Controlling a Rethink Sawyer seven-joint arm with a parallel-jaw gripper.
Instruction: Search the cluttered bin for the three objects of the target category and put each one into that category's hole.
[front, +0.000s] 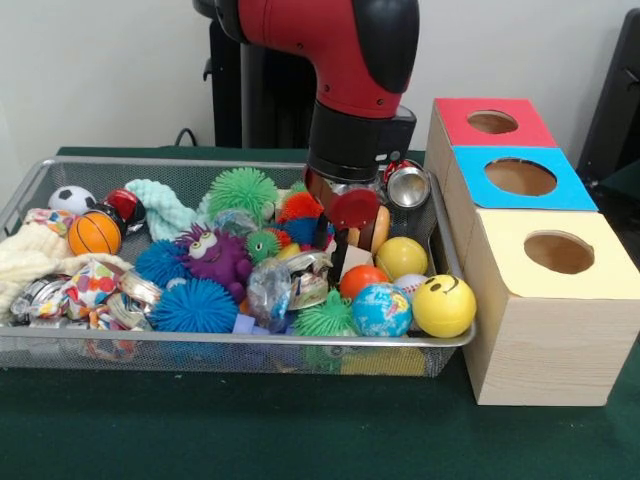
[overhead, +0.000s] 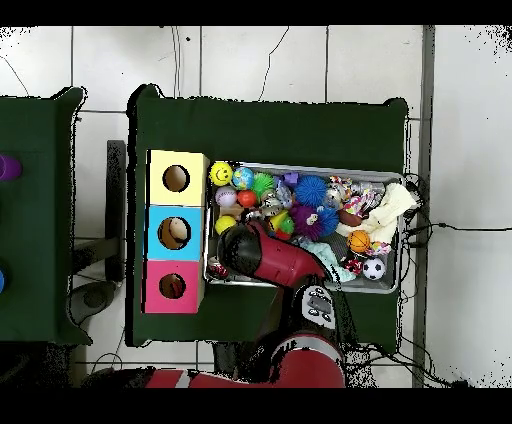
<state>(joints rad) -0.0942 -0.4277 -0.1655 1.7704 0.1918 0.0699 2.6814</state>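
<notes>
The red and black arm is reaching down into the wire mesh bin (front: 40, 175), and the tool (front: 345, 215) is sitting low among the toys at the bin's end nearest the boxes. Its dark fingers are reaching down among the toys below a dark red disc-like piece, so I cannot tell how far it is open or whether it is gripping anything.

Just below the tool an orange ball (front: 362, 279) is lying, with a yellow ball (front: 401, 257), a globe ball (front: 381, 310) and a smiley ball (front: 444, 305) clustering beside it. Further off on the other side, a purple monster toy (front: 215, 255), a green spiky ball (front: 242, 190) and a blue spiky ball (front: 194, 306) are resting, and a mini basketball (front: 94, 233) is sitting well away.

The yellow box (front: 545, 290), blue box (front: 520, 180) and red box (front: 490, 122) are standing in a row just beyond the bin. In the overhead view the blue box's hole (overhead: 174, 232) seems to be showing something pale inside, possibly one delivered object, though that is unclear. Most of the sorting looks still to be done.
</notes>
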